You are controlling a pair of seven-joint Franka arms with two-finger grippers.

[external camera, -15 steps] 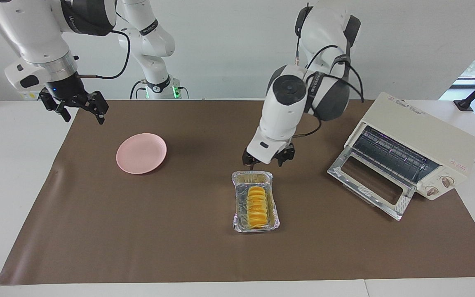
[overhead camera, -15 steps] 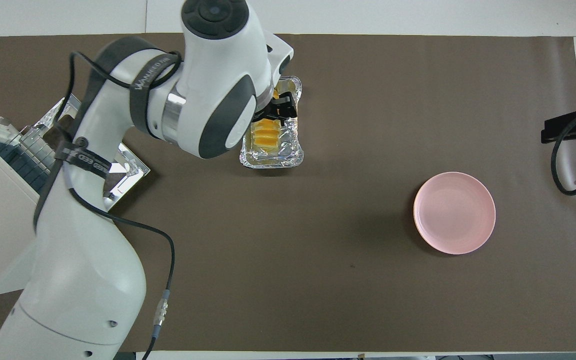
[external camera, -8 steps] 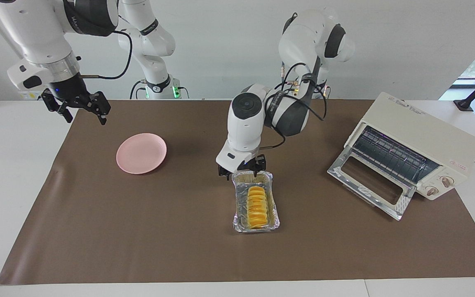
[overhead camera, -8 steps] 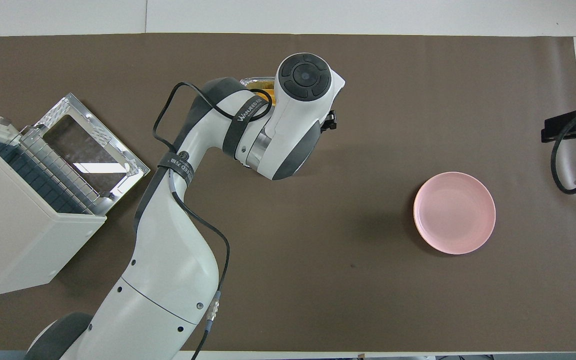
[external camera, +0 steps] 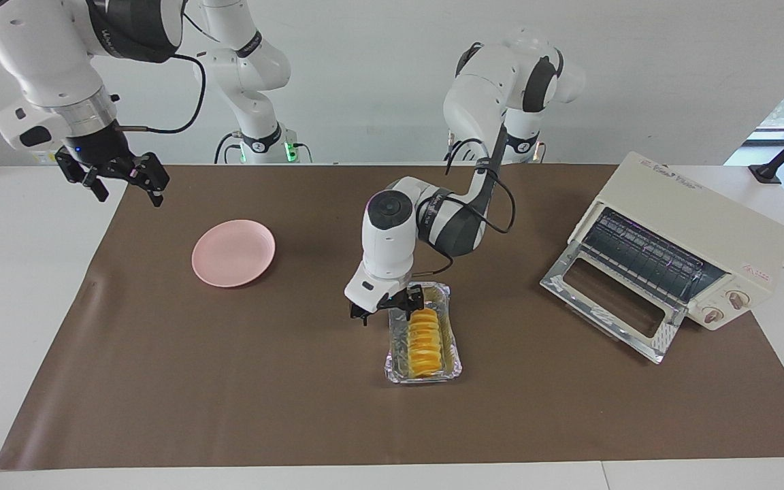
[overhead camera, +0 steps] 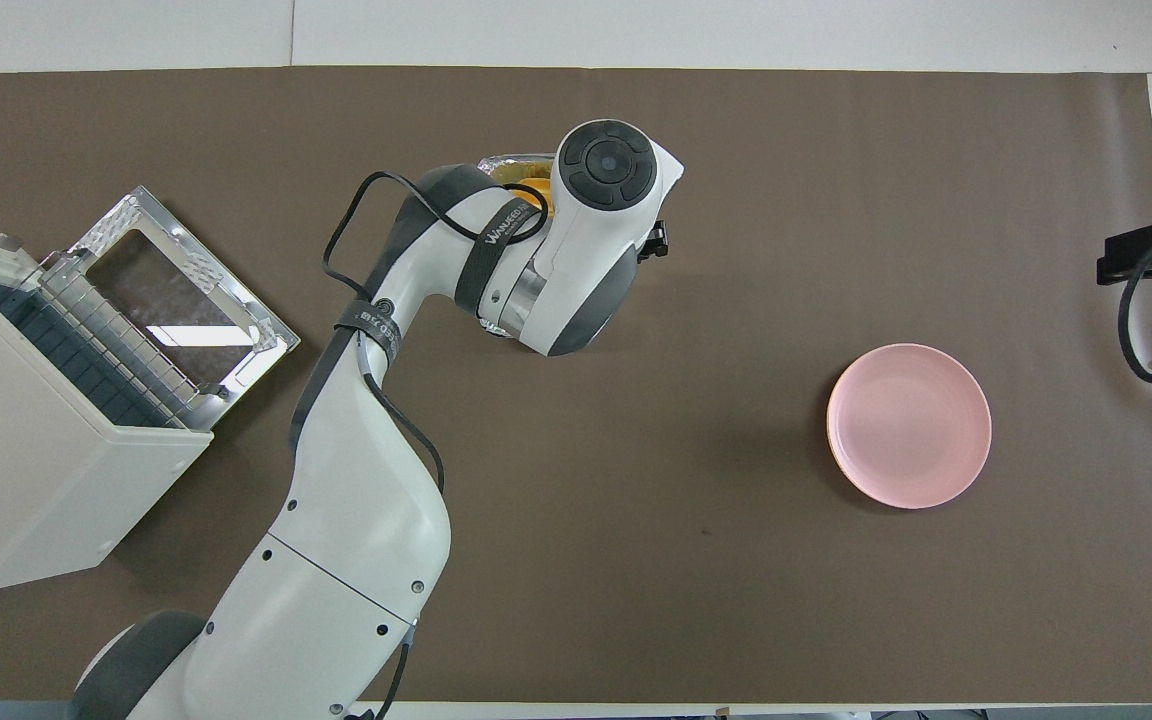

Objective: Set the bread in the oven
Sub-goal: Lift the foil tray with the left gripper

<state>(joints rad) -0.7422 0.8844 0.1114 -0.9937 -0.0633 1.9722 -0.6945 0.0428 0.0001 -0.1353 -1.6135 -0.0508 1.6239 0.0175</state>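
Observation:
The bread, a ridged yellow-orange loaf, lies in a silver foil tray at mid-table. My left gripper hangs open low over the tray's end nearer the robots. One fingertip is over the loaf's end, the other is outside the tray wall toward the right arm's end. In the overhead view the left arm covers most of the tray, and only a sliver of bread shows. The cream oven stands at the left arm's end with its glass door dropped open. My right gripper waits open, raised over the mat's corner.
A round pink plate sits on the brown mat toward the right arm's end, nearer the robots than the tray. The oven and its open door take up the mat's corner at the left arm's end.
My left arm has swung away from the oven and come down, bringing its open gripper over the tray's near end. The right gripper has drifted slightly outward. Bread and tray have not moved.

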